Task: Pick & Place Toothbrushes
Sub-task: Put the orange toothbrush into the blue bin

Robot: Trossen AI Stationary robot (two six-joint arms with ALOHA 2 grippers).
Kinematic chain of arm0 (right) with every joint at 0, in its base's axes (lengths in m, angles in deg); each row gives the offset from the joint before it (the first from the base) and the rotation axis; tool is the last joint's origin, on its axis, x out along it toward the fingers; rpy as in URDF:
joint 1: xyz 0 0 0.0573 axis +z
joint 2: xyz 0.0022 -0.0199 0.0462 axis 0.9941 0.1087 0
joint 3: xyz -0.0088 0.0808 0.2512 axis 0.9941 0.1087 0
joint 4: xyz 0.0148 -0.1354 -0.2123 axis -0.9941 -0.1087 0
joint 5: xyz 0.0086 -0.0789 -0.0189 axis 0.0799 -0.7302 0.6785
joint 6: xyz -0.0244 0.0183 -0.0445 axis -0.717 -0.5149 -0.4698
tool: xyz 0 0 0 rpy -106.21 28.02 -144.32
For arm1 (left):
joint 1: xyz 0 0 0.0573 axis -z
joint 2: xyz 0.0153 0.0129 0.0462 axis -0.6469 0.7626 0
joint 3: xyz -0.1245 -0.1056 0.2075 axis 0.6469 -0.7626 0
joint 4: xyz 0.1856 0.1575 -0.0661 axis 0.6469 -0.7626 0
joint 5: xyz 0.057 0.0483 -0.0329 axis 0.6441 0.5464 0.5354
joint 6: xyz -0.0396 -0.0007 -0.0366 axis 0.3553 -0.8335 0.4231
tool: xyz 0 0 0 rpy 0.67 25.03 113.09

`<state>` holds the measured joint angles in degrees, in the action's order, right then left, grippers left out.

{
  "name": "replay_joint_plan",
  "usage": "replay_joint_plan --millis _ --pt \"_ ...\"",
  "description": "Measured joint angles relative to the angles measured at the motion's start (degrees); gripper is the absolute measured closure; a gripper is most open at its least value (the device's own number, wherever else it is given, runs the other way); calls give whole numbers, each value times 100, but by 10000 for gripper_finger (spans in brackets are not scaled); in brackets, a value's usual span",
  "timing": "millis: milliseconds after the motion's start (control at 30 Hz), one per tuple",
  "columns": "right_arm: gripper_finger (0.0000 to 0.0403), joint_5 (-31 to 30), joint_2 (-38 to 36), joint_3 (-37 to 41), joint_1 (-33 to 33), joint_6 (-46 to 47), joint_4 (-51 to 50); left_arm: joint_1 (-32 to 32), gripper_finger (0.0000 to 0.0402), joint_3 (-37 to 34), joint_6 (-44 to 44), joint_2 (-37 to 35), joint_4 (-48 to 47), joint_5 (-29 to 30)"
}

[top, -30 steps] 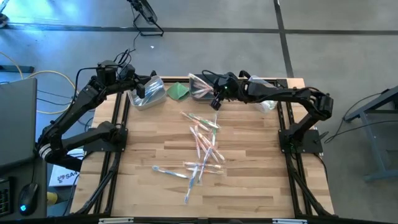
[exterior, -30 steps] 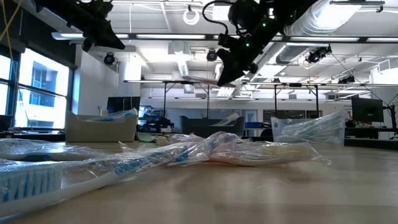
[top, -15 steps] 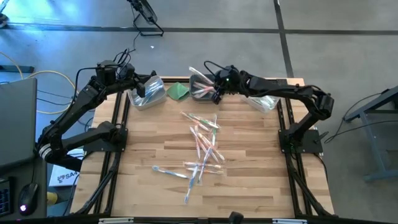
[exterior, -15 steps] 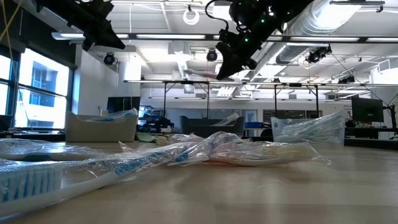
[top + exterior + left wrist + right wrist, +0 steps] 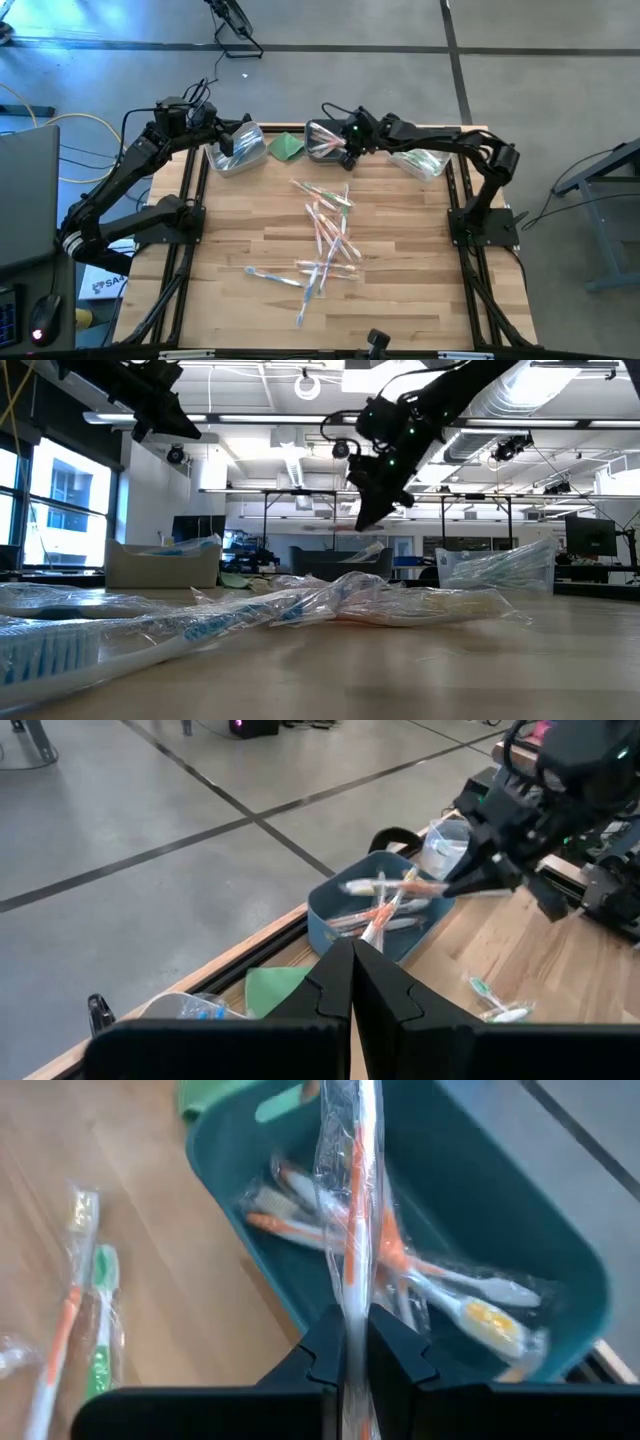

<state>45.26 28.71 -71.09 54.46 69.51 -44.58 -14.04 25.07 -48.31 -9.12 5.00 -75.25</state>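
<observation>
Toothbrushes (image 5: 325, 235) lie scattered mid-counter in the high view, while the right wrist view shows the right tool (image 5: 350, 1348) clamped on an orange-handled wrapped toothbrush (image 5: 354, 1190) above the teal bin (image 5: 520, 1240); left tool (image 5: 352, 982) closed, empty.

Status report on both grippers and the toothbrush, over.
Right gripper shut on wrapped orange toothbrush, above blue bin. Left gripper shut, waiting. Nothing blocking.
</observation>
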Motion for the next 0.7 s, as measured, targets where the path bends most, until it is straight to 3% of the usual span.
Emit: replay_joint_plan --millis 700 --pt "367 -257 373 0 -123 -229 334 -1 401 0 0 0 -51 151"
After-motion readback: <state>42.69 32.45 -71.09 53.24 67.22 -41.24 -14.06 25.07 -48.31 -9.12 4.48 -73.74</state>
